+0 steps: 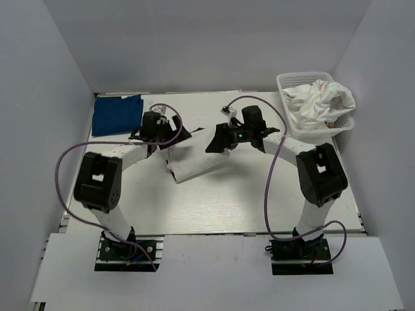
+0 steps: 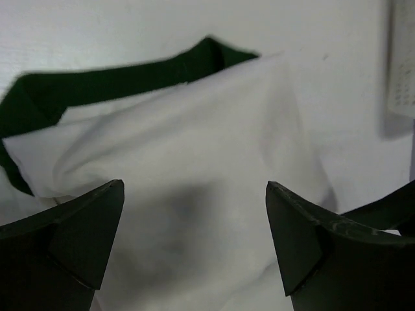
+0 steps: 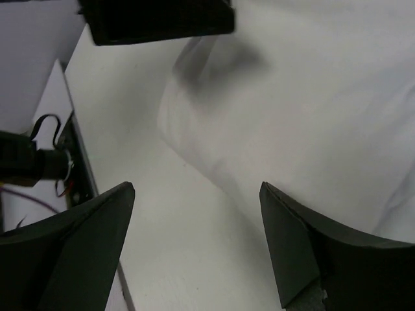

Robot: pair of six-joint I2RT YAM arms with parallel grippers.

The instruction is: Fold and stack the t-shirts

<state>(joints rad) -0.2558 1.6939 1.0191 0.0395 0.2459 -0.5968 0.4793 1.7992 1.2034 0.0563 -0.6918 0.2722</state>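
While both wide-jawed, left gripper (image 2: 194, 191) and right gripper (image 3: 196, 191) just above white green-trimmed t-shirt (image 2: 188, 123)

Your arms bend inward toward each other, left gripper (image 2: 194, 194) and right gripper (image 3: 196, 191) angled down, jaws spread wide.

A white table (image 1: 214, 207) fills a booth of plain, pale grey walls: a back wall (image 1: 207, 45), a left wall (image 1: 32, 129) and a right wall (image 1: 389, 142), the side ones slanting outwards. A white panel (image 1: 214, 272) lies along the table's near edge. A white lattice basket (image 1: 283, 87) stands in the far right corner. The light is even and soft, the shadows faint
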